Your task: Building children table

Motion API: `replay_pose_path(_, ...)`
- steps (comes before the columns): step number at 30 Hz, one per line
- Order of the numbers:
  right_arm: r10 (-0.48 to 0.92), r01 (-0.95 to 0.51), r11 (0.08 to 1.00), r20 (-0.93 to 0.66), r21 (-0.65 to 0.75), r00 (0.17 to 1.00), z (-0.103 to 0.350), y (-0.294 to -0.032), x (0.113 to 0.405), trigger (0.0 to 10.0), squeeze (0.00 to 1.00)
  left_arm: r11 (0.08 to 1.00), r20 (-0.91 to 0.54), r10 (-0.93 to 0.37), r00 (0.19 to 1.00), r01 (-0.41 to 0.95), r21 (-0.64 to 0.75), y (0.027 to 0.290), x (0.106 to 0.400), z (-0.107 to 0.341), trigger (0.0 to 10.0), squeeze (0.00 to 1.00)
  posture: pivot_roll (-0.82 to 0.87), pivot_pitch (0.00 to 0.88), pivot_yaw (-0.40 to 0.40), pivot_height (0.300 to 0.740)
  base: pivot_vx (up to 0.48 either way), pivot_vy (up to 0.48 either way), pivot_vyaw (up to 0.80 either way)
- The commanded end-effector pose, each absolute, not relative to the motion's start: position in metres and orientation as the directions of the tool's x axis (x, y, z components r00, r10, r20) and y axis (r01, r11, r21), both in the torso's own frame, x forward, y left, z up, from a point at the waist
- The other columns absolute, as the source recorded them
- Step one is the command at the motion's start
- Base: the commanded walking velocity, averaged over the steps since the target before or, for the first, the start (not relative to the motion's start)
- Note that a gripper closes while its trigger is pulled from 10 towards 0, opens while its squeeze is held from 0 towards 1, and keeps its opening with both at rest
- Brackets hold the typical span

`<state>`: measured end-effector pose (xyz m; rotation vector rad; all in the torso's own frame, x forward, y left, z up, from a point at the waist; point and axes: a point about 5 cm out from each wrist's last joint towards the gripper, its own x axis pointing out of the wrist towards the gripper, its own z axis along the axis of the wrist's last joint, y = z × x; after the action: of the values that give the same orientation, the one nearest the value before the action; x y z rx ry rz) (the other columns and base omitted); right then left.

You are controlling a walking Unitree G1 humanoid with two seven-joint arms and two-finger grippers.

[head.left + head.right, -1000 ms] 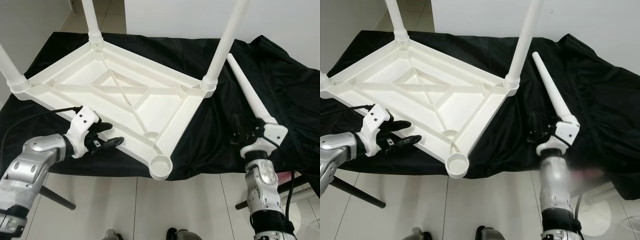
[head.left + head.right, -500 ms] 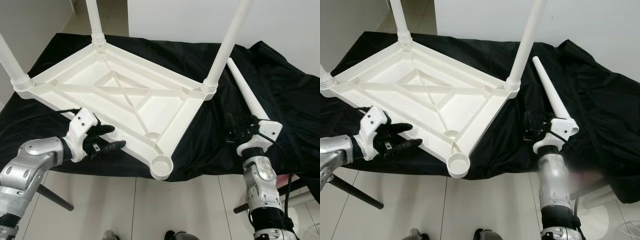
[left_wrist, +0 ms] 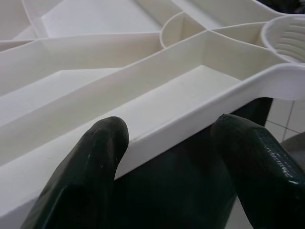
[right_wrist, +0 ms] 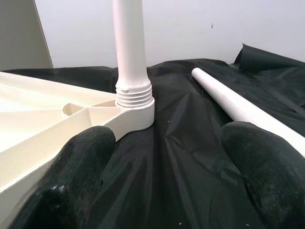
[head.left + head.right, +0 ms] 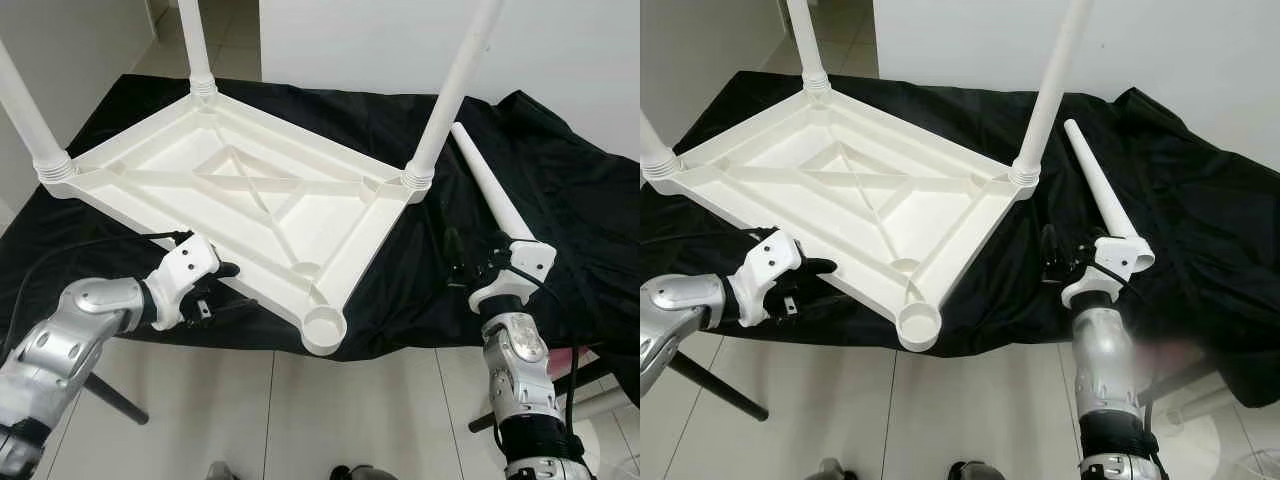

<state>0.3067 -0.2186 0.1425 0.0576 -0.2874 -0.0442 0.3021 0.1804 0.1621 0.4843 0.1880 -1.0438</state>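
Note:
A white plastic children's table (image 5: 150,150) lies upside down on a black cloth (image 5: 570,190). Three white legs stand screwed into its corners: at the left (image 5: 25,110), at the back (image 5: 195,40) and at the right (image 5: 460,80). The near corner socket (image 5: 322,328) is empty. A loose fourth leg (image 5: 485,190) lies on the cloth to the right. My left gripper (image 5: 215,297) is open at the table's near rim (image 3: 200,114), one finger on each side of it. My right gripper (image 5: 460,262) is open, low over the cloth beside the loose leg's (image 4: 233,102) thick end.
The cloth-covered surface ends just in front of both grippers, with pale tiled floor (image 5: 350,420) below. A dark metal support leg (image 5: 112,397) slants under the left front. A white wall (image 5: 350,40) stands behind, and the cloth bunches up at the right.
My left gripper has drawn back a little at the table's near rim, which now lies between its fingers. The right gripper has barely shifted. The camera has tilted a little.

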Motion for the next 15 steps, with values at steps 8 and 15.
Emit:
replay_pose_path(8, -0.061, 0.047, 0.997, 0.268, 0.057, 0.961, 0.141, -0.22, 0.305, 10.0, 0.0, 0.282, -0.423, -0.814, 0.398, 0.908, 0.31, 0.171, 0.316, 0.159, 10.0, 0.0, -0.01, 0.074, -0.046, 0.74, 0.0, 0.0, 0.0)
replay_pose_path(15, -0.061, 0.05, 0.997, 0.262, 0.05, 0.963, 0.14, -0.221, 0.305, 10.0, 0.0, 0.225, -0.483, -0.792, 0.373, 0.914, 0.337, 0.172, 0.318, 0.153, 10.0, 0.0, -0.01, 0.087, -0.047, 0.74, 0.0, 0.0, 0.0)
